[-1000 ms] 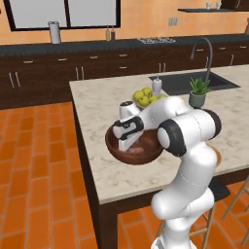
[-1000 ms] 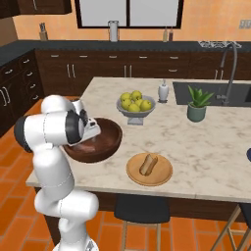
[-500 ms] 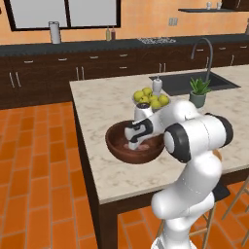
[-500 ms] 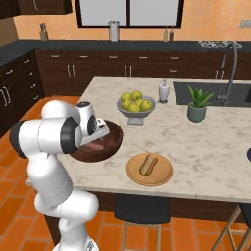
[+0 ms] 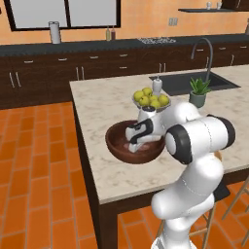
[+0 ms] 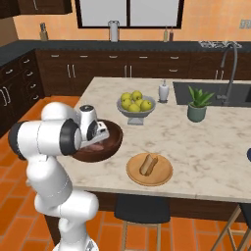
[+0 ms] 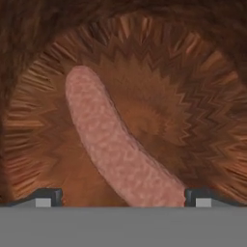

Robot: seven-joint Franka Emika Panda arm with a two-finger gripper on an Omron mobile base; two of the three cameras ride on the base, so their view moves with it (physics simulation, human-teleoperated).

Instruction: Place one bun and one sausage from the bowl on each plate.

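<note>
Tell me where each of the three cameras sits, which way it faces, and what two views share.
Left base view: behind the arm's left, facing the island; white arm lower right, gripper in the bowl.
Right base view: behind its right; arm lower left, plate holding a bun.
Hand view: looks into the bowl at a sausage; open fingertips at the bottom.
Shared: both base views show the fruit bowl.

A: Where is the arm?
B: Lower right of the left base frame, elbow bent, wrist angled down toward centre.
A: The pincer (image 5: 136,141)?
B: Jaws spread wide, gripping nothing.
</note>
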